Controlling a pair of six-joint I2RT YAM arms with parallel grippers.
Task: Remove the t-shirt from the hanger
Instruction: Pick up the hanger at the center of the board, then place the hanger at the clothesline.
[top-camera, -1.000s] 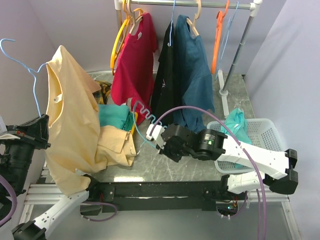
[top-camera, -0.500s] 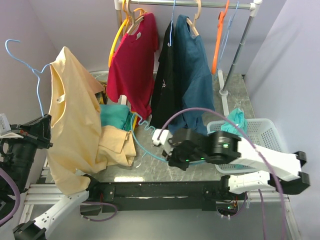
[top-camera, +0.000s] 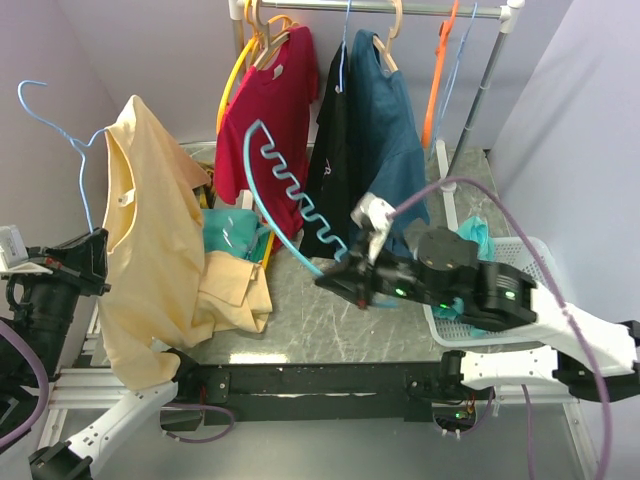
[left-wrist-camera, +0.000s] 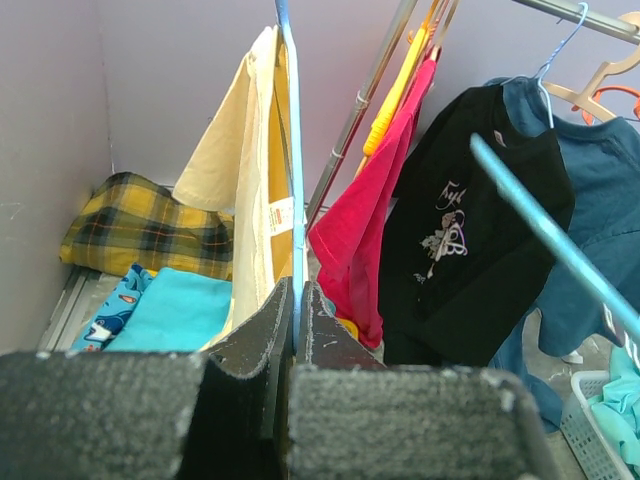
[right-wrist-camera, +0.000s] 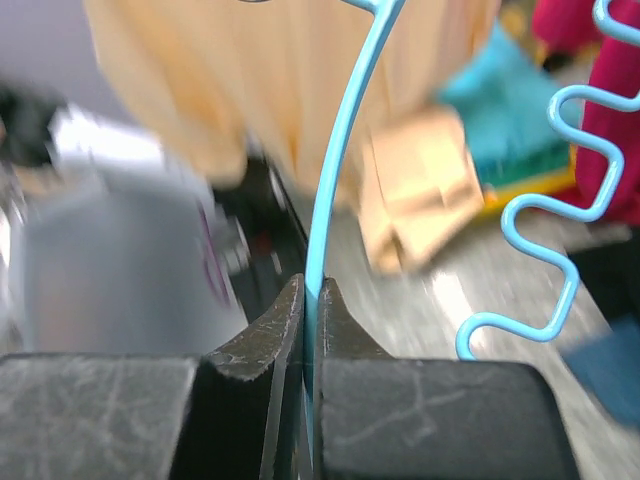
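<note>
Gripping: left gripper pinches the blue hanger wire.
Right gripper: clamped on wavy hanger.
T-shirt: light, limp; I'd take its hem.

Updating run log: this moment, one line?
left pincer: shut on blue hanger | yellow t-shirt: on it | right pincer: shut on wavy hanger

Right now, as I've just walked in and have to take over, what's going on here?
The left gripper is shut on a wire hanger, held high on the left with the yellow shirt draped on it. The right gripper is shut on a bare wavy hanger, raised in front of the rack. The shirt is not yet off.
</note>
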